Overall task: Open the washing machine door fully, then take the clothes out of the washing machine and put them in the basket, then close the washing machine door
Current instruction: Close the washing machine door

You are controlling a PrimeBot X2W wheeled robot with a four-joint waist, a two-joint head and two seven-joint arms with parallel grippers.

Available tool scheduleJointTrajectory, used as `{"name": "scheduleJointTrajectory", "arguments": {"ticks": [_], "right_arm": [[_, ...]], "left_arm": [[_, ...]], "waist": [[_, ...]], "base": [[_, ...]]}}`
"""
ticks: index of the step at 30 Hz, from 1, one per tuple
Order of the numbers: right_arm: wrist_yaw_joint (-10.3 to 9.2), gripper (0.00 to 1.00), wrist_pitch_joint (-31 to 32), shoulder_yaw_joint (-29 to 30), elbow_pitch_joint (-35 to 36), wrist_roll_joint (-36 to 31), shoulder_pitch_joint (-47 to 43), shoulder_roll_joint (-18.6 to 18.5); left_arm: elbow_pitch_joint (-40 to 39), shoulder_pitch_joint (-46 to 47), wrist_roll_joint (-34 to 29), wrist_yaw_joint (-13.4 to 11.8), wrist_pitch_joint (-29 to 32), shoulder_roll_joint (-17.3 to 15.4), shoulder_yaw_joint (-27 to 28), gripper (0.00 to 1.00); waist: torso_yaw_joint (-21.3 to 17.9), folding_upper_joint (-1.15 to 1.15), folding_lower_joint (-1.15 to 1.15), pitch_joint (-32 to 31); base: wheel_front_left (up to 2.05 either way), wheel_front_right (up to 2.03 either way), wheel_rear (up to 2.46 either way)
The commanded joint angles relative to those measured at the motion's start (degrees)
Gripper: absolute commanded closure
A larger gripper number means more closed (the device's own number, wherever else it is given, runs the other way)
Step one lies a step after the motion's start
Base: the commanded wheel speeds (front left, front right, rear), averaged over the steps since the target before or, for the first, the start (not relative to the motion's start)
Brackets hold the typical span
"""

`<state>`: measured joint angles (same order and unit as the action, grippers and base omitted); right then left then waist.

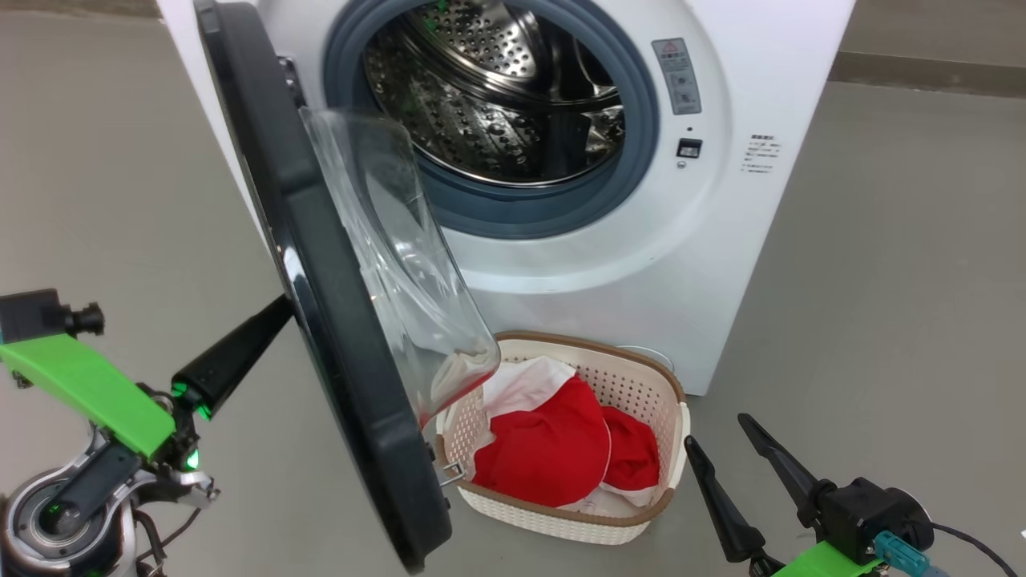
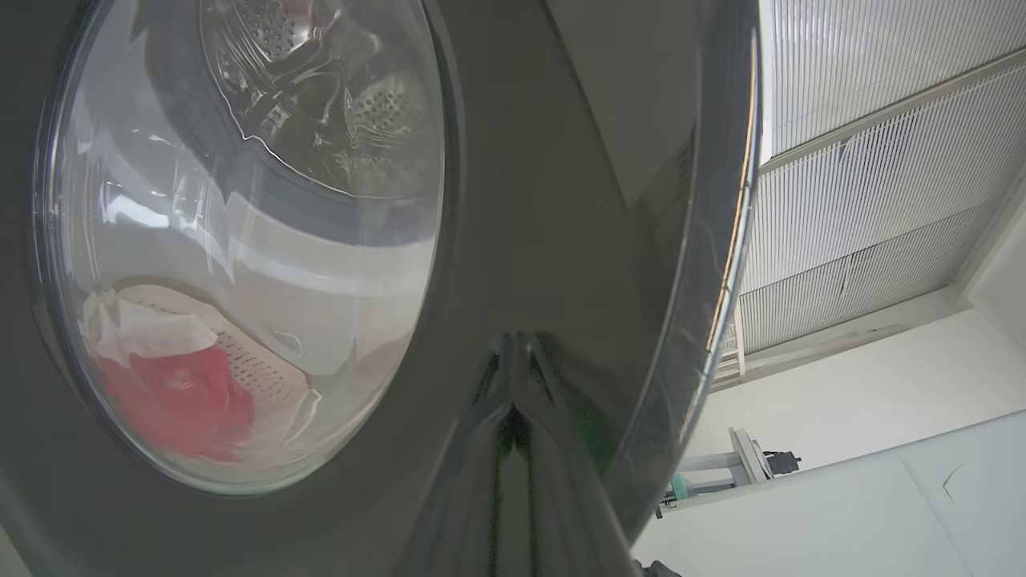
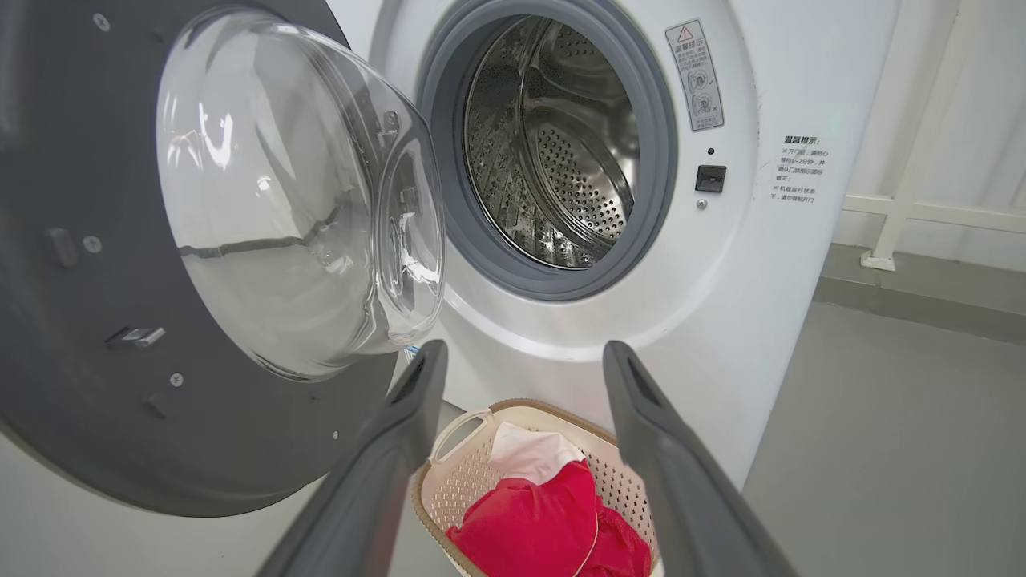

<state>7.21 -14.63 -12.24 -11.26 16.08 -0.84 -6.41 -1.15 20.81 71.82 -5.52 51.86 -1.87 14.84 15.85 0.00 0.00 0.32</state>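
Left gripper (image 1: pixel 280 308): one unit, its two dark fingers pressed together and holding nothing. The tip rests against the outer face of the washing machine door (image 1: pixel 337 336). In the left wrist view the joined fingers (image 2: pixel 513 449) meet the glossy black rim, and their reflection shows in it.

Right gripper (image 1: pixel 716 429): one unit, its two fingers spread wide with nothing between them. It hangs well above the floor, higher than the basket, just right of the basket (image 1: pixel 633 357) and apart from it. In the right wrist view the spread fingers (image 3: pixel 401 449) frame the basket.

The washing machine (image 1: pixel 721 240): one, white, with a grey rubber ring around the perforated steel drum (image 1: pixel 481 96).

Door: one, standing partly open on its left hinge, edge-on to the head view. Its clear glass bowl overhangs the basket's left end.

Basket: one, on the floor just before the machine, below the opening.

The clothes (image 1: pixel 545 449): all lie inside the basket. Two red mounds and one white fold are seen. The exact number of garments cannot be told.
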Motion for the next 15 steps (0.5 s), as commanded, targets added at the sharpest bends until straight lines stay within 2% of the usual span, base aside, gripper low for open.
{"name": "scheduleJointTrajectory", "arguments": {"ticks": [1,12,14,15], "right_arm": [[0.28,0.00,-0.37,-1.28,1.23,-0.37,2.22,-0.25],[0.28,0.00,-0.37,-1.23,1.05,-0.32,1.92,-0.03],[0.28,0.00,-0.37,-1.17,1.00,-0.32,1.84,0.09],[0.28,0.00,-0.37,-1.08,1.02,-0.32,1.78,0.15]], "left_arm": [[-1.67,0.52,0.45,0.53,-0.17,-1.01,0.94,1.00],[-1.65,-0.67,0.63,1.91,-4.25,-1.01,2.01,1.00],[-2.19,-1.34,-0.04,2.73,-6.13,-1.02,2.98,0.53],[-2.50,-1.75,-0.82,3.35,-7.27,-1.10,3.35,0.00]], "waist": [[-0.82,0.00,0.00,-0.08],[-3.20,0.00,0.00,-0.21],[-3.32,0.00,0.00,-0.40],[-3.32,0.00,0.00,-0.49]], "base": [[0.00,0.00,0.00],[0.00,0.00,0.00],[0.00,0.00,0.00],[0.00,0.00,0.00]]}}
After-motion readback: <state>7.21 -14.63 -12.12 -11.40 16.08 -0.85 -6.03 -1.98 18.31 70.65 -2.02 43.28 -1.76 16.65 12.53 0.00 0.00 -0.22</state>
